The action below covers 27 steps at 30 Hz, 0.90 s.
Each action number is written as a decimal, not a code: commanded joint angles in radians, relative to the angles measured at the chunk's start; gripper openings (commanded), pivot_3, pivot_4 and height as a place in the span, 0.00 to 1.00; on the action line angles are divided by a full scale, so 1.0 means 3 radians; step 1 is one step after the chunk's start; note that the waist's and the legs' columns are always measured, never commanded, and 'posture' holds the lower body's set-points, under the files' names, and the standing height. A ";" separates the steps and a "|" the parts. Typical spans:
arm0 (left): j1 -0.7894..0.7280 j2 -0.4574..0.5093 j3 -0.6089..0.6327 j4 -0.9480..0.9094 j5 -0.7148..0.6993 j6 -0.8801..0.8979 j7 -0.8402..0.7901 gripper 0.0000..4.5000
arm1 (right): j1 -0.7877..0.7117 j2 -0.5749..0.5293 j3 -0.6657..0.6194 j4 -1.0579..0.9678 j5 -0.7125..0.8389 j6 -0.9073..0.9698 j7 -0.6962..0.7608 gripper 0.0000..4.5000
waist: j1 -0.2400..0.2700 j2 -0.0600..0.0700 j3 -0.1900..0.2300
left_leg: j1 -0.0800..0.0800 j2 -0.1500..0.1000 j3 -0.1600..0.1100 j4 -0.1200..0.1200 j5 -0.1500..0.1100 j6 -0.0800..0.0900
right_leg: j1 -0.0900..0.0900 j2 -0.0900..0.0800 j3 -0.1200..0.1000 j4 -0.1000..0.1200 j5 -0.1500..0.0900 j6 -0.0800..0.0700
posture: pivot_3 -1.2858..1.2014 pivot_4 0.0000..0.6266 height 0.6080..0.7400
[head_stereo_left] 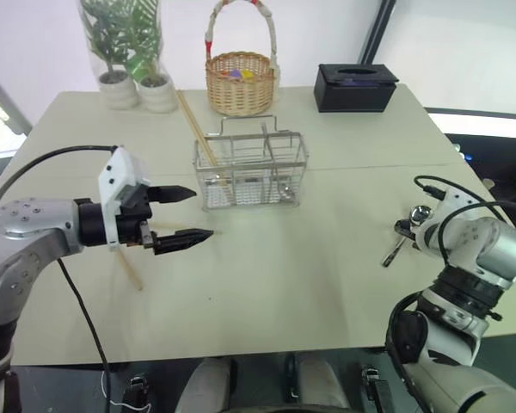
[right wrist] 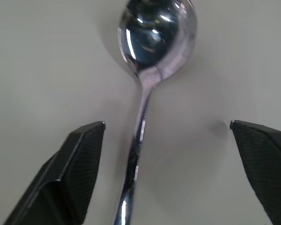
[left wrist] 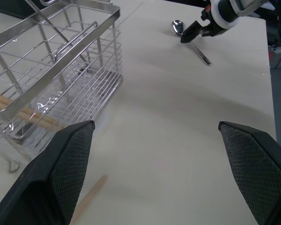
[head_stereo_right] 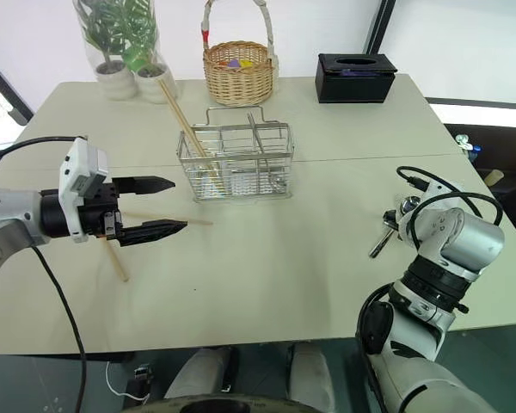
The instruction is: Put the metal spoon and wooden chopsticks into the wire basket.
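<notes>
Head view: beige table (head_stereo_left: 267,284); my left gripper (head_stereo_left: 187,215) gapes empty near the wire basket (head_stereo_left: 252,170), one of the wooden chopsticks (head_stereo_left: 127,267) beneath.
Right wrist: metal spoon (right wrist: 147,61) lies between my right gripper (right wrist: 166,136)'s parted jaws, ungrasped.

Evenly and brightly lit from above, with only soft, faint shadows on the pale table (head_stereo_left: 327,258). Glare in the metal spoon (right wrist: 157,35) bowl, mirrored highlights along its handle. Slightly soft up close at the black fingertips (right wrist: 79,159). Overexposed window strip at the far right.
</notes>
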<state>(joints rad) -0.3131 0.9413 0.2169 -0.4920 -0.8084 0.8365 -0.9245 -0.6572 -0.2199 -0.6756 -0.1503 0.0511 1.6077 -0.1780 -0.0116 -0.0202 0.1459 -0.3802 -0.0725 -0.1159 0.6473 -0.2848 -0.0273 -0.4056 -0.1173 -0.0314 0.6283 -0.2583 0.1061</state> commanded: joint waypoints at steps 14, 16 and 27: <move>-0.0116 0.0013 0.0035 -0.0036 -0.0020 -0.0062 0.0041 1.00 | -0.0129 -0.0082 0.0053 0.0095 -0.0124 0.0022 0.0138 0.01 | -0.0009 -0.0002 -0.0001 | 0.0015 0.0000 0.0000 -0.0001 0.0000 0.0000 | 0.0006 0.0001 0.0000 0.0001 -0.0002 -0.0001 | 0.52 0.24 0.42; -0.0130 0.0011 0.0028 -0.0013 -0.0011 -0.0071 0.0043 1.00 | -0.0115 -0.0111 0.0101 0.0079 -0.0136 0.0006 0.0156 0.01 | -0.0009 -0.0002 -0.0001 | 0.0015 0.0000 0.0000 -0.0001 0.0000 0.0000 | 0.0005 0.0000 0.0000 0.0000 -0.0002 -0.0001 | 0.52 0.24 0.42; -0.0382 -0.0042 -0.0087 0.0183 0.0116 -0.0116 0.0101 1.00 | 0.0101 -0.0370 0.0913 -0.0635 0.0314 -0.2257 0.1093 0.01 | -0.0028 0.0005 0.0004 | 0.0016 0.0003 0.0003 -0.0008 -0.0001 0.0000 | 0.0009 0.0003 0.0003 0.0001 0.0001 0.0015 | 0.52 0.24 0.42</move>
<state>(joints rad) -0.4072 0.9300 0.1814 -0.4365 -0.7831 0.8176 -0.9011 -0.6222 -0.3314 -0.4330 -0.2724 0.1091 1.0404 0.1050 -0.0199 -0.0188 0.1473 -0.3755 -0.0717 -0.1152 0.6444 -0.2849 -0.0274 -0.4030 -0.1163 -0.0307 0.6286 -0.2580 0.1106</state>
